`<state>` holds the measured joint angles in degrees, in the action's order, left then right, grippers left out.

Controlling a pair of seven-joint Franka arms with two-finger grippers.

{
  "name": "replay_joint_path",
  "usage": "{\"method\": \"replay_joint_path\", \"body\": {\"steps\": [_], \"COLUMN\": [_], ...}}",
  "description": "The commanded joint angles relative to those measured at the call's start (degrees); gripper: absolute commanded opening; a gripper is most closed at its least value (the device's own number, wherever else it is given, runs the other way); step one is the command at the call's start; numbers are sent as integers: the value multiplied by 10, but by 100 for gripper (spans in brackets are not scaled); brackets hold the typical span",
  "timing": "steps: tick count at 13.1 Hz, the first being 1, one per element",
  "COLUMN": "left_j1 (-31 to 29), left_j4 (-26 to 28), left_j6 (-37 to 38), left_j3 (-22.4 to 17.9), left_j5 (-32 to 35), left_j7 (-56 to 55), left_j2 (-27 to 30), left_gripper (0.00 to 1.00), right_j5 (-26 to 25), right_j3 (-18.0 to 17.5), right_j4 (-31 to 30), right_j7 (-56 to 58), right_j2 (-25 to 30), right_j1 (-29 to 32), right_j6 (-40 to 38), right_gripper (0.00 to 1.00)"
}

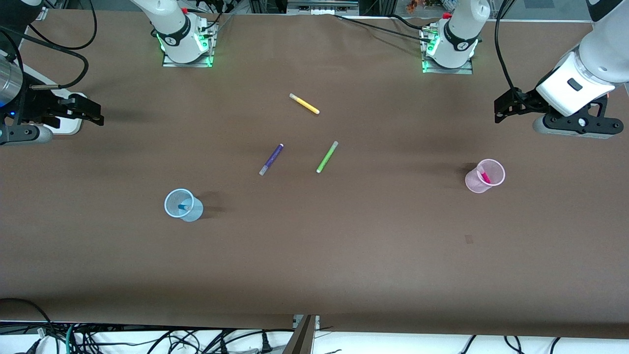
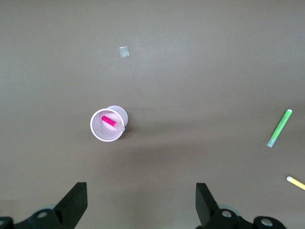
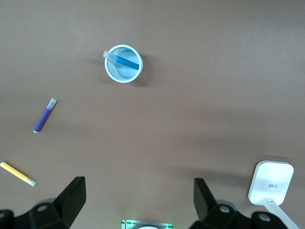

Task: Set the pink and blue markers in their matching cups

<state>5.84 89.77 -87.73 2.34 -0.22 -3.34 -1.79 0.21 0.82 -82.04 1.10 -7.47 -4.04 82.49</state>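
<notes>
My magenta-pink marker [image 1: 484,176] leans inside the pale pink translucent plastic cup [image 1: 485,175], which stands toward my left arm's end of the brown table [image 1: 344,255]; the marker's pale end rests against the rim. My mid-blue marker [image 1: 184,207] leans the same way in the pale blue translucent cup [image 1: 183,204], toward my right arm's end and nearer the front camera than the pink cup.

My left gripper [image 1: 506,109] hangs above the table edge with its fingers spread apart, holding nothing; my right gripper [image 1: 91,112] does likewise at its own end.

I count two cups, each with one marker, and three loose pens between them: purple [image 1: 271,159], lime-green [image 1: 327,157] and yellow [image 1: 304,103], lying apart.
</notes>
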Motion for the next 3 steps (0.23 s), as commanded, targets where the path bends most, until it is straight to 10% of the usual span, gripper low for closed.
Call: {"method": "replay_joint_path", "body": {"steps": [1, 3], "left_j1": [-12, -16], "left_j4": [-51, -60], "left_j6": [27, 32], "left_j3": [-1, -1], "left_j5": [-7, -7], "left_j7": [12, 12], "left_j2": [-22, -31], "left_gripper": [100, 100], "right_j5": [-3, -3], "right_j3": [-2, -2], "right_j4": [7, 7], "right_j7": [-2, -1], "right_j2": [0, 0], "right_j1": [2, 1], "right_j6": [-3, -3], "right_gripper": [100, 100]}}
